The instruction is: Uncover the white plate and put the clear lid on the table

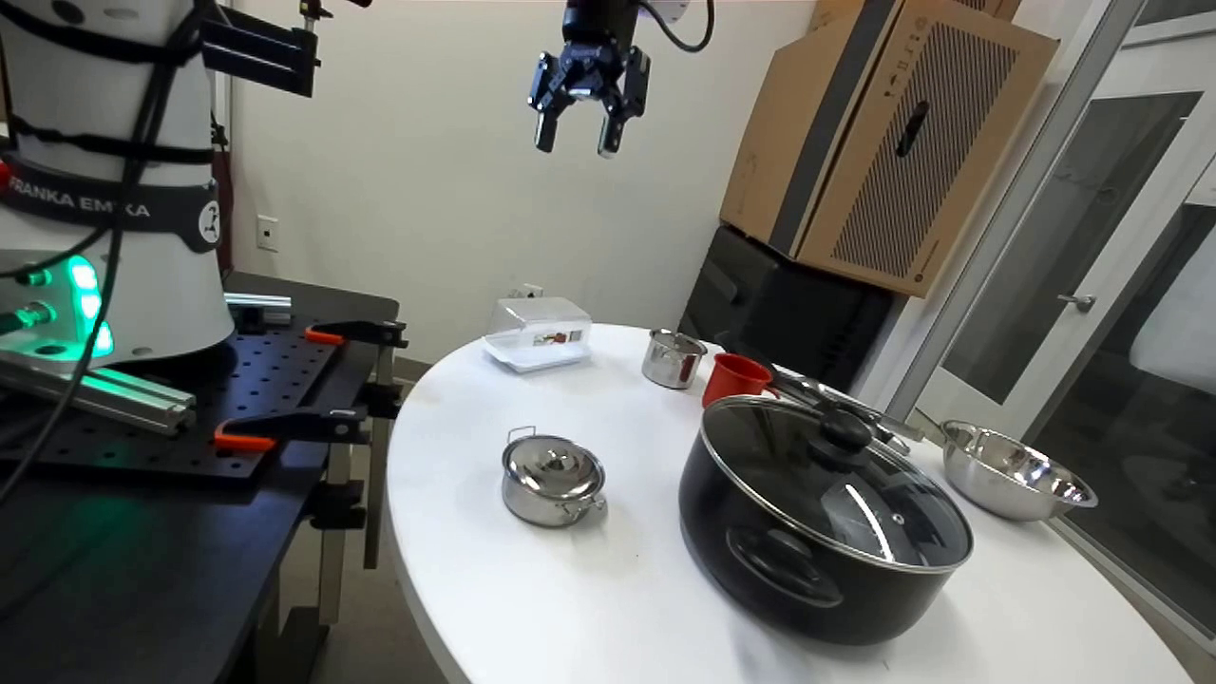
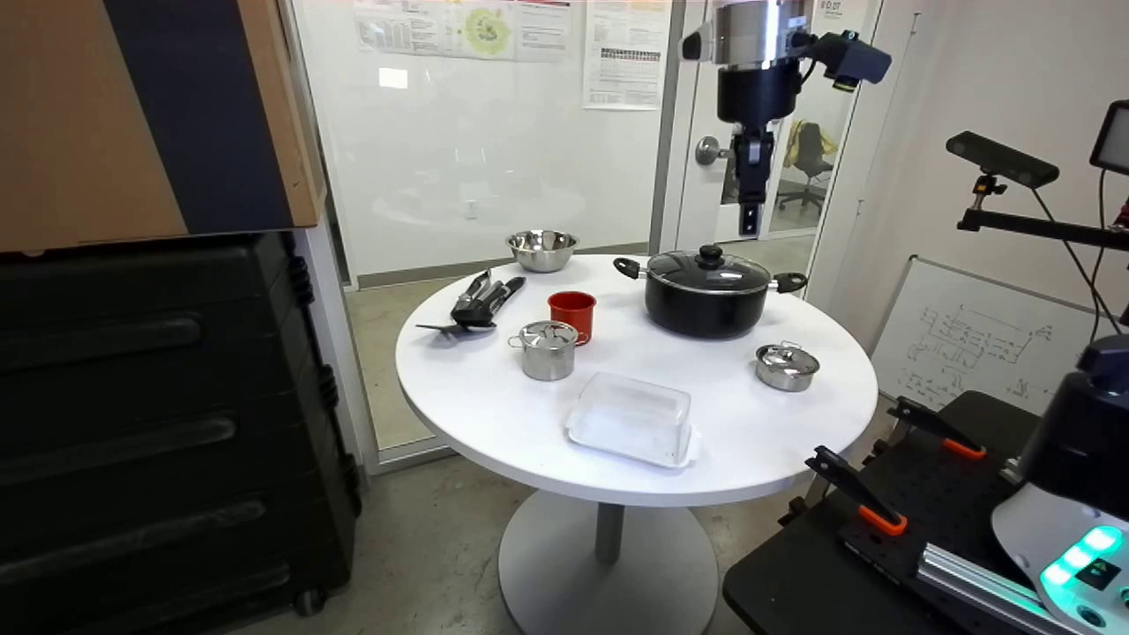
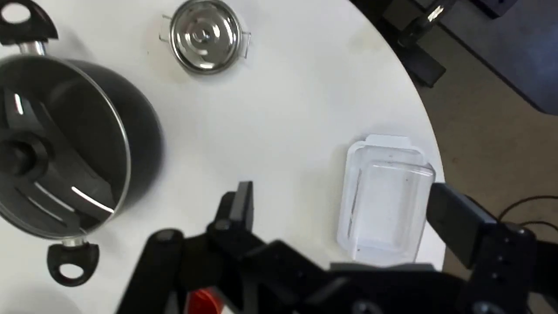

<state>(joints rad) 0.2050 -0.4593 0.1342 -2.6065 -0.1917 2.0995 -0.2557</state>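
Observation:
The clear lid (image 1: 540, 321) sits over the white plate (image 1: 543, 358) near the edge of the round white table (image 1: 608, 579). In both exterior views the lid (image 2: 631, 414) covers most of the plate, whose rim (image 2: 694, 446) shows beside it. In the wrist view the lid (image 3: 388, 209) lies right of centre, with the plate's rim (image 3: 387, 140) at its top. My gripper (image 1: 577, 142) (image 2: 750, 220) is open and empty, high above the table. In an exterior view it hangs edge-on above the black pot. In the wrist view the open fingers (image 3: 342, 192) are apart, touching nothing.
A large black pot with a dark glass lid (image 2: 706, 300) stands on the table. Around it are a lidded steel tin (image 2: 787, 366), a steel pot (image 2: 548, 353), a red mug (image 2: 573, 316), black utensils (image 2: 481, 304) and a steel bowl (image 2: 542, 251).

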